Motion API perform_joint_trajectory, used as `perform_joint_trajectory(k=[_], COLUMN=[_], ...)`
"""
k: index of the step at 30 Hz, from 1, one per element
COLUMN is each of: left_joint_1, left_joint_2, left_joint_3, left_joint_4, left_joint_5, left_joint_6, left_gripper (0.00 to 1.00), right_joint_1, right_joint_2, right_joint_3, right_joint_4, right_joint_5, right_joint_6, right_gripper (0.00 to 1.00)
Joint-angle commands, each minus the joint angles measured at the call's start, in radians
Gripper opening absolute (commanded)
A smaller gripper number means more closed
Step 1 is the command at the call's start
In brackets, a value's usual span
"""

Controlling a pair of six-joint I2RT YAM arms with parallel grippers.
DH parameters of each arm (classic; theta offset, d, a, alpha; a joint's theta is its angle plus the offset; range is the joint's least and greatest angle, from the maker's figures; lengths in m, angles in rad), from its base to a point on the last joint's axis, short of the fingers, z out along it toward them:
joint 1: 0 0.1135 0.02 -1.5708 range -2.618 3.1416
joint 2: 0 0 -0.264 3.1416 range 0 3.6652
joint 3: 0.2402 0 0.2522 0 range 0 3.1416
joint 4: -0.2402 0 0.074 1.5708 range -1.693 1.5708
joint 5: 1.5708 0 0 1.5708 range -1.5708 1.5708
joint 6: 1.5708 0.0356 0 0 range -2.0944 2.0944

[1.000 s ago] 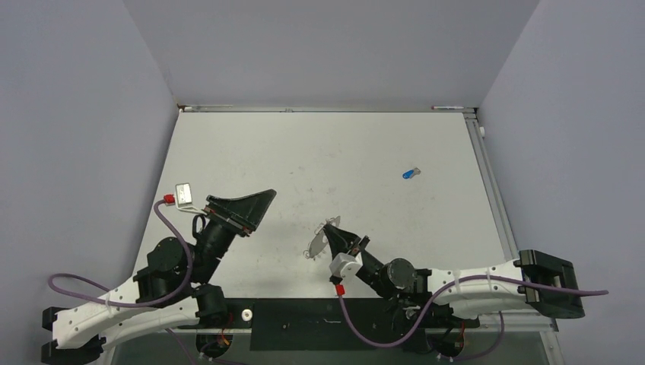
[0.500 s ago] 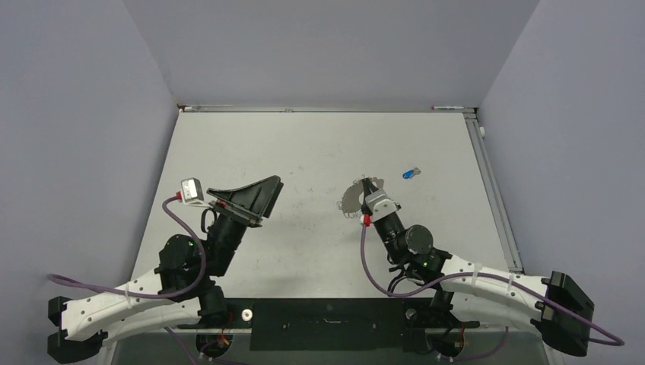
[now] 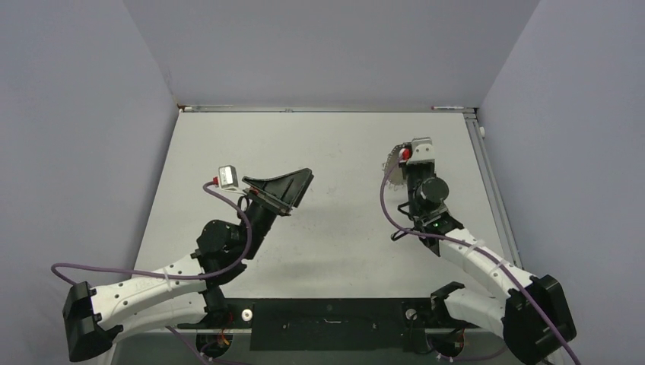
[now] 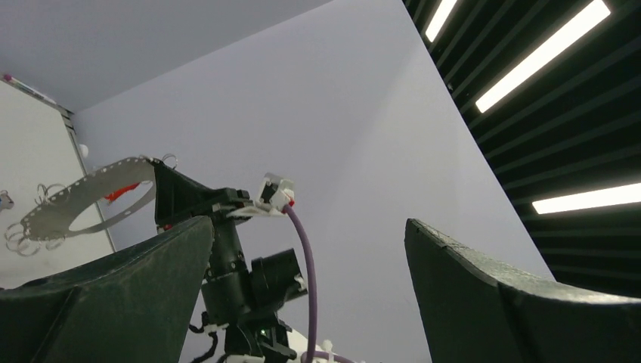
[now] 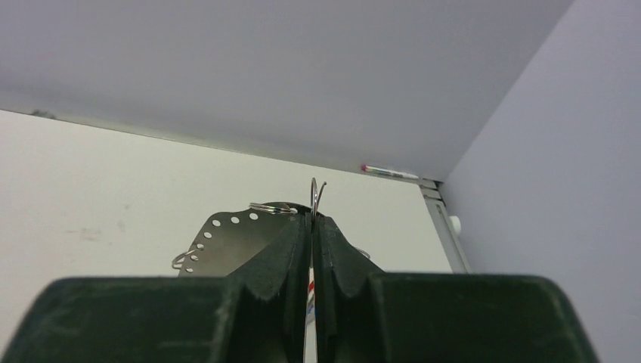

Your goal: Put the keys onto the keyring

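Observation:
My right gripper (image 3: pixel 401 161) is shut on the rim of the keyring (image 3: pixel 392 160), a thin silvery hoop with punched holes and small wire loops. It holds the ring off the table at the far right. In the right wrist view the ring (image 5: pixel 230 236) sticks out left of the closed jaws (image 5: pixel 312 224). In the left wrist view the ring (image 4: pixel 83 198) shows with a small red piece (image 4: pixel 121 193) behind it, perhaps the red key. The blue key is hidden under the right arm. My left gripper (image 3: pixel 287 187) is open and empty, raised left of centre and facing the right arm.
The white table (image 3: pixel 319 144) ends at a metal rail (image 3: pixel 487 175) on the right and a back wall. A pen (image 5: pixel 389 172) lies along the far right edge. The right arm's purple cable (image 3: pixel 384 201) loops beside its wrist.
The right arm has swung from the table's near centre to the far right, carrying the keyring and covering the blue key. The left arm has moved right and forward, still open.

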Motion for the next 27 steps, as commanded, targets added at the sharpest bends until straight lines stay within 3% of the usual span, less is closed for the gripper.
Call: perform_joint_trajectory(k=[1, 6, 14, 27], left_joint_1=[0.036, 0.073, 0.112, 0.139], left_joint_2=[0.084, 0.140, 0.195, 0.226], left_joint_3=[0.049, 0.040, 0.054, 0.043], left_joint_4=[0.140, 0.225, 0.261, 0.282], left_joint_5=[0.118, 0.162, 0.226, 0.285], left_joint_6=[-0.114, -0.177, -0.216, -0.249], left_gripper=[0.96, 0.96, 0.96, 0.96], right_joint_1=[-0.173, -0.332, -0.419, -0.335], right_joint_2=[0.117, 0.323, 0.590, 0.511], right_joint_3=[0.110, 0.183, 0.277, 0.128], right_joint_4=[0.055, 0.142, 0.267, 0.215], right_joint_5=[-0.083, -0.141, -0.125, -0.159], right_joint_6=[0.089, 0.118, 0.069, 0.175], right_gripper=[0.05, 0.05, 0.05, 0.05])
